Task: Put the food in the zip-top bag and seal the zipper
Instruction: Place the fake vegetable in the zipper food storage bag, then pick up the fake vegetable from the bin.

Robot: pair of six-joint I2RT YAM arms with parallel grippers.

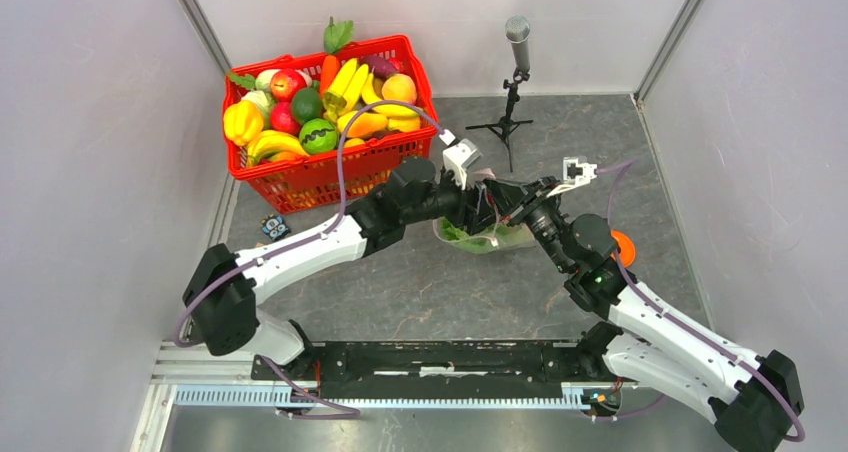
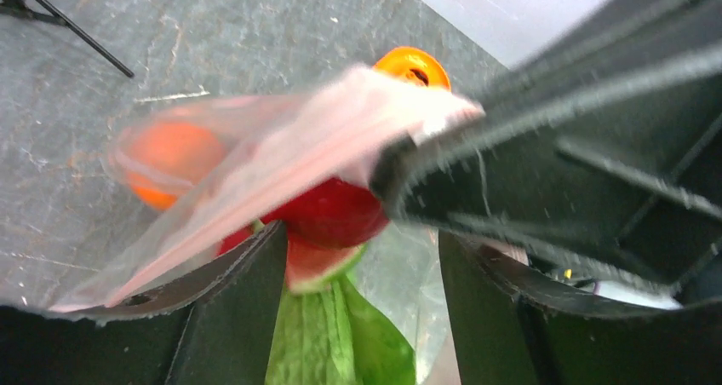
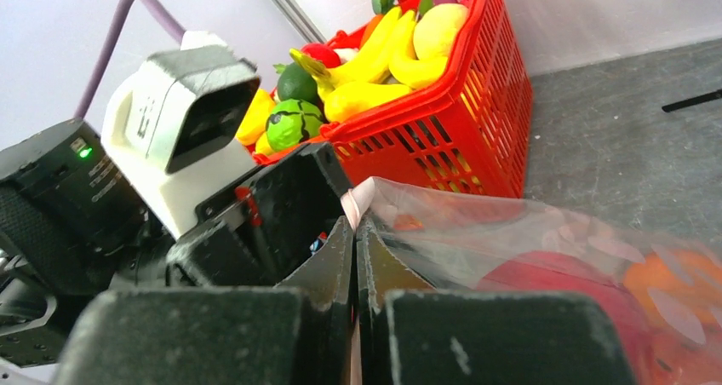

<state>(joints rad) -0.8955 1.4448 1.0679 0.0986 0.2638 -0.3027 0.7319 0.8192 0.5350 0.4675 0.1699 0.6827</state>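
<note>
- Food is largely inside the bag [image 1: 487, 238], which lies on the table just in front of the basket [image 1: 322, 177], off its right corner: the cabbage [image 2: 328, 342], watermelon slice [image 2: 317, 270] and orange [image 2: 166, 159] all show through the clear plastic.
- An orange round piece [image 1: 622, 244] sits outside the bag, farther from the basket. I cannot tell whether it counts as food to be packed.
- The right gripper [image 3: 358, 232] has its fingers pressed together on one end of the bag's edge, holding it up off the table.
- The left gripper [image 2: 358, 247] has its fingers apart, reaching in nearly level from the left at the bag's raised edge and clamping nothing.
- The zipper [image 2: 255, 198] runs blurred from that pinched end. Whether any of it is pressed shut cannot be told.
- Filling looks nearly done, while sealing along the strip is probably what is left.
</note>
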